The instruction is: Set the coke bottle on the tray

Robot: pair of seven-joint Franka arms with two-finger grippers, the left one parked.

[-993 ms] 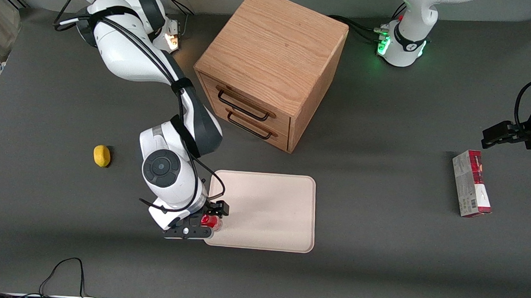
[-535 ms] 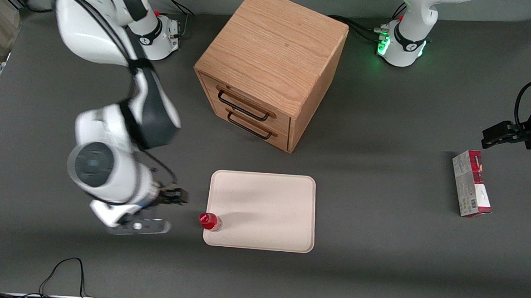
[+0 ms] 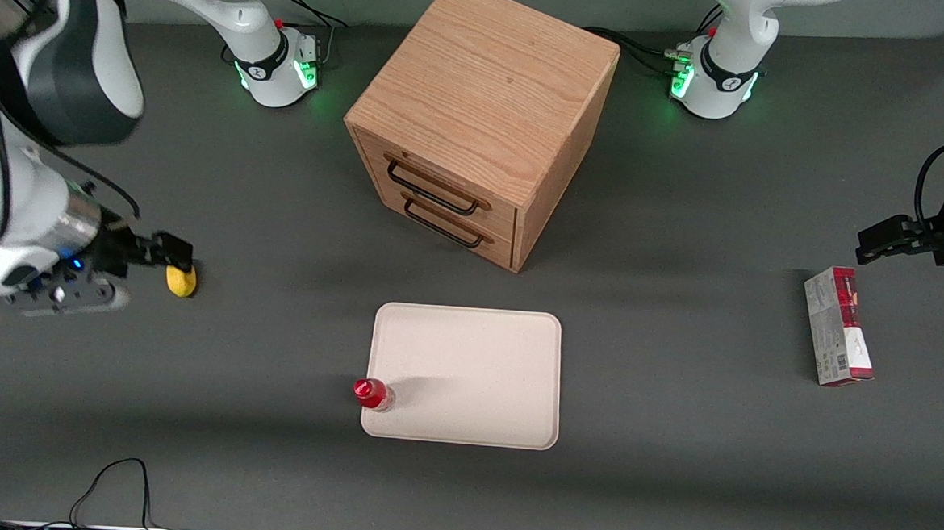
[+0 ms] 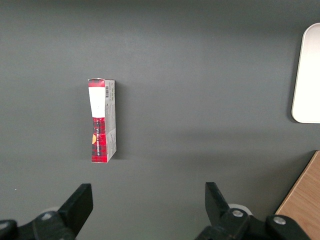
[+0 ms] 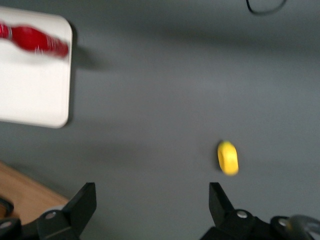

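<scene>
We see the gripper [image 3: 167, 259] far out toward the working arm's end of the table now, where a second ago it stood over the tray's corner open around the coke bottle, and half a second ago it was already clear of the bottle and partway out. Its fingers [image 5: 80, 205] are spread wide with nothing between them, held above bare grey table [image 3: 268, 464]. Just beside the fingertips in the front view lies a small yellow object [image 3: 181, 280]; it has not moved across the three moments. The wrist view shows that same yellow object [image 5: 228, 157] on open table beyond one of the spread fingers.

Moving along, the coke bottle [image 3: 371, 393] stands upright, red cap up, on the tray [image 3: 483, 362] right at the corner that is nearest the front camera and toward the working arm's end. It sits hard against the rim there, in the same spot as half a second ago, with the rest of the tray bare. In the wrist view the bottle [image 5: 32, 39] shows as a red blur at the tray's [image 5: 30, 95] corner.

Farther from the camera than the tray stands the wooden drawer cabinet [image 3: 479, 120], both drawers shut, with a strip of table between it and the tray. Toward the parked arm's end lies a red-and-grey carton [image 3: 838, 325], well apart from the tray, with wide open table between them.
</scene>
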